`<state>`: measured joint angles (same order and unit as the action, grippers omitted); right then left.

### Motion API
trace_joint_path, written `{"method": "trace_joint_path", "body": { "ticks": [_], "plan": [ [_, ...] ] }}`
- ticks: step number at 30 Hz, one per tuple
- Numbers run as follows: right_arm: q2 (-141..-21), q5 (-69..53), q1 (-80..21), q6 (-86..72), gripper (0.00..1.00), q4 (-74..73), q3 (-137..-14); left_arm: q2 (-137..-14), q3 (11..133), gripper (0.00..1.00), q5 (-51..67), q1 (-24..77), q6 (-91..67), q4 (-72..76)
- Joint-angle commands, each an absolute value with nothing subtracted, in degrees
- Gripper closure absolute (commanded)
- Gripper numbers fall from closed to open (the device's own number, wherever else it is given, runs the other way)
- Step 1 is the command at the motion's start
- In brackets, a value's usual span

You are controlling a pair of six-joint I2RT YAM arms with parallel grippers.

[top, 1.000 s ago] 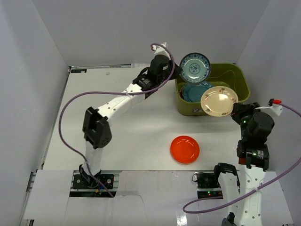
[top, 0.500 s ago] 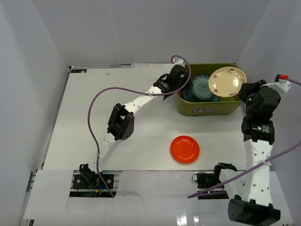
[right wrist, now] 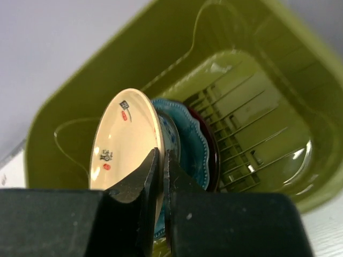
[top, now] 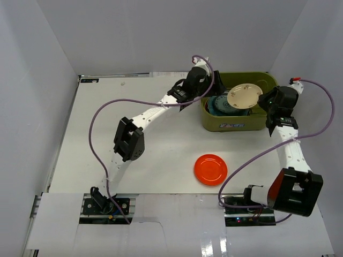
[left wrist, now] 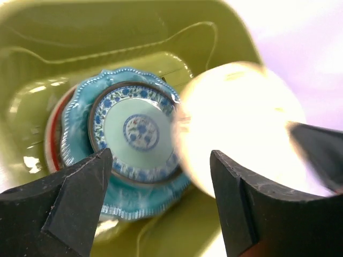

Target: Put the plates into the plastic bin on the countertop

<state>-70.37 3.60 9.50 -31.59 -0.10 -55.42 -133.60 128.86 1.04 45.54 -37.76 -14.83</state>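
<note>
The olive-green plastic bin [top: 270, 85] stands at the back right of the white countertop [top: 134, 134]. Inside it a small blue-green patterned plate [left wrist: 136, 131] lies on a teal plate [left wrist: 80, 155], with a red-rimmed plate [left wrist: 51, 134] underneath. My left gripper [left wrist: 161, 198] hangs open and empty just above this stack, at the bin's left wall [top: 208, 92]. My right gripper [right wrist: 159, 176] is shut on the rim of a small cream plate [right wrist: 126, 139], held tilted on edge over the stack [top: 245, 96]. A plain orange plate [top: 210, 169] lies on the countertop in front of the bin.
Pale grey walls enclose the countertop on three sides. The bin's right half shows its bare ribbed floor [right wrist: 252, 134]. Purple cables [top: 96, 123] loop from both arms above the counter.
My left gripper lowered the blue-green plate onto the stack in the bin and opened, letting it go. My right arm swung the cream plate from over the bin's front rim to above the stack.
</note>
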Motion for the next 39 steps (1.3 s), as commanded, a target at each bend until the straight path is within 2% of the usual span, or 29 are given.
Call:
{"method": "trace_joint_path", "body": {
  "ticks": [1, 4, 5, 8, 9, 10, 12, 13, 14, 16, 17, 20, 23, 28, 32, 35, 36, 39],
  "plan": [
    [-75.4, -1.3, 6.8, -32.5, 0.92, 6.2, -56.7, -113.9, 120.4, 0.16, -1.6, 45.5, -32.2, -9.4],
    [-78.6, -0.4, 4.2, -31.8, 0.92, 6.0, -57.7, -101.3, 108.9, 0.15, -5.7, 45.6, -31.6, -9.8],
    [-79.8, -0.4, 3.9, -31.8, 0.92, 6.2, -57.7, -98.1, 99.4, 0.15, -6.1, 45.6, -31.8, -9.8],
    [-81.2, 2.0, 3.3, -32.1, 0.92, 6.2, -57.1, -86.9, 84.8, 0.16, -6.2, 45.7, -34.2, -10.5],
    [-81.3, 2.9, 3.3, -32.1, 0.91, 5.8, -57.0, -84.4, 74.9, 0.16, -5.5, 45.8, -36.5, -10.2],
    [-81.0, 3.8, 3.2, -31.9, 0.89, 5.5, -56.8, -80.2, 70.3, 0.16, -4.6, 46.3, -37.6, -10.3],
    [-80.3, 5.4, 3.2, -31.6, 0.67, 4.9, -56.3, -77.0, 58.3, 0.16, -3.6, 47.0, -40.7, -10.2],
    [-79.3, 5.5, 3.2, -31.3, 0.51, 4.7, -56.1, -75.9, 55.1, 0.16, -2.7, 47.8, -41.6, -10.1],
    [-78.2, 5.8, 3.2, -30.9, 0.29, 4.6, -56.0, -74.0, 52.2, 0.16, -2.3, 48.3, -42.1, -9.8],
    [-74.9, 4.7, 3.2, -30.8, 0.08, 4.3, -56.0, -73.2, 46.7, 0.16, -1.2, 49.6, -43.6, -9.2],
    [-73.7, 4.7, 3.2, -30.8, 0.06, 3.9, -56.4, -73.3, 45.6, 0.16, -0.7, 50.3, -44.1, -9.2],
    [-68.0, 0.7, 2.9, -30.3, 0.03, 0.4, -57.9, -75.2, 43.5, 0.17, -0.1, 53.3, -46.3, -5.4],
    [-58.9, -2.7, 1.8, -29.5, 0.05, -2.5, -55.5, -78.9, 45.8, 0.19, -1.0, 57.7, -46.7, -3.7],
    [-39.1, -7.0, -1.8, -31.8, 0.11, -5.2, -40.1, -90.5, 50.7, 0.24, -3.1, 62.8, -45.4, -3.3],
    [-27.4, -10.5, -2.1, -33.0, 0.15, -10.1, -31.9, -98.5, 55.8, 0.33, -8.8, 65.5, -43.5, -7.2],
    [-22.8, -12.2, -2.2, -32.8, 0.15, -13.7, -30.4, -103.9, 58.3, 0.47, -14.1, 66.3, -43.3, -10.4],
    [-22.2, -12.8, -2.3, -32.6, 0.15, -14.1, -30.3, -104.6, 59.2, 0.63, -15.6, 66.5, -43.3, -10.9],
    [-20.7, -12.8, -2.3, -31.4, 0.15, -16.1, -31.5, -103.3, 59.0, 0.89, -17.4, 67.2, -43.9, -11.2]
  ]
}}
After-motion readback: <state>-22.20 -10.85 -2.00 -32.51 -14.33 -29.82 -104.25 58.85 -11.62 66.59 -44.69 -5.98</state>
